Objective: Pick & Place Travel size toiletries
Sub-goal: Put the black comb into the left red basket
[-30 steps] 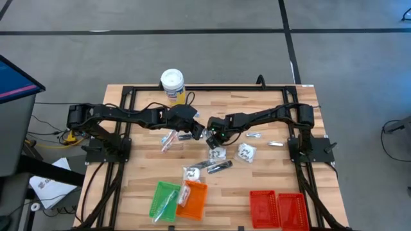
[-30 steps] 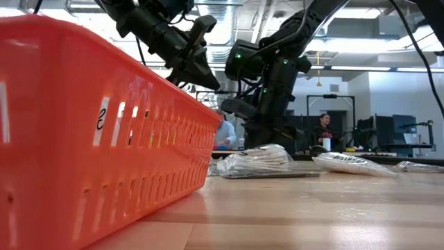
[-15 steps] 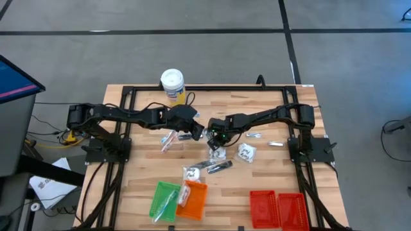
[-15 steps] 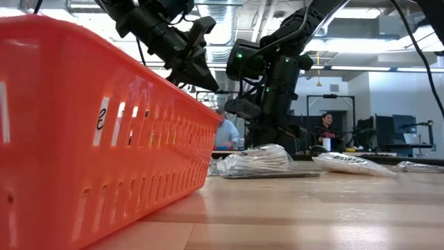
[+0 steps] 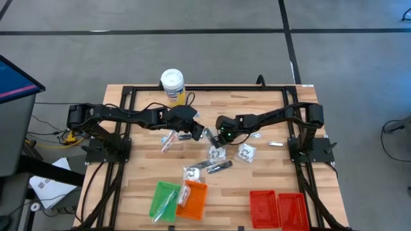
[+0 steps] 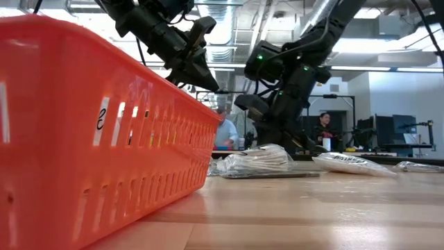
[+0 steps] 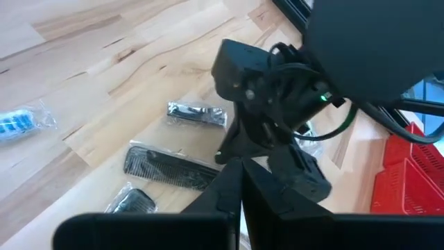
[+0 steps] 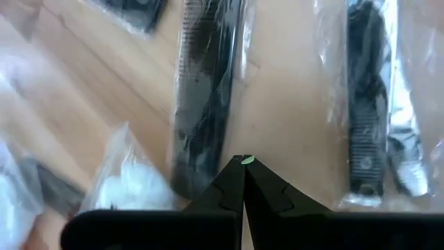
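Two pincers, both mine, meet over the middle of the pale wooden table (image 5: 270,183), and both have their fingers pressed together on nothing. My right gripper (image 8: 243,164) hangs low over the scattered toiletries, so it is the nearer one for the next pick; my left gripper (image 7: 240,167) waits just beside it, higher, pointing toward the right arm.

Directly under my right fingertips lies a slim black comb in a clear crinkly wrapper (image 8: 206,83), its long axis running straight away from the tips, so I judge the jaws must open and straddle it crosswise. A second dark ridged stick in clear wrap (image 8: 365,104) lies parallel, off to one side, with a white crumpled packet (image 8: 132,180) on the other.

The wrappers blur each item's edges, and from above my own arms cover this cluster.
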Action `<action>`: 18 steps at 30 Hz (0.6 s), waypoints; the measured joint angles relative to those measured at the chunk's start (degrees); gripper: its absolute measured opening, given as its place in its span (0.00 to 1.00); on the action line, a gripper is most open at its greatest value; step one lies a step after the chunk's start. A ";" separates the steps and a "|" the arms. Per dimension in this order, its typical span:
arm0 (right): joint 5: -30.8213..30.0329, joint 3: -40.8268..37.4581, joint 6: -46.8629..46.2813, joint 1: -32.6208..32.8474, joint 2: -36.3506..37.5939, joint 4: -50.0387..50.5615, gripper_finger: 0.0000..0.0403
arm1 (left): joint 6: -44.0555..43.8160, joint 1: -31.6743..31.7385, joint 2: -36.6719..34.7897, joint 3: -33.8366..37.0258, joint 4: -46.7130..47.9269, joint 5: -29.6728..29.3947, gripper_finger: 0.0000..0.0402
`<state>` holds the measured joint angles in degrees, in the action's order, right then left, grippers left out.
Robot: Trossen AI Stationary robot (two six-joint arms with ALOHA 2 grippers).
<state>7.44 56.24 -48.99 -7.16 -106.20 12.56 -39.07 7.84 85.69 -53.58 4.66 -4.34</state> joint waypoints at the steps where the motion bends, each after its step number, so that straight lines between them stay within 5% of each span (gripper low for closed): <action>1: -0.08 -0.12 0.00 0.16 0.34 0.40 0.00 | 0.14 0.00 0.02 0.00 0.01 -0.02 0.01; 5: -1.76 -0.18 -0.11 1.28 0.79 -0.38 0.00 | 0.88 0.51 3.15 0.08 -0.37 1.98 0.01; 10: -2.45 -0.01 -0.43 2.34 -0.13 -2.50 0.00 | 1.21 1.92 11.65 -0.46 -2.77 11.92 0.01; 18: -3.06 0.01 -2.11 3.00 -0.13 -2.24 0.00 | 2.79 3.04 22.55 -6.43 -2.77 14.52 0.01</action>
<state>4.38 56.25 -51.10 -4.16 -106.32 10.33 -36.28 10.88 108.24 -60.01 1.89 10.18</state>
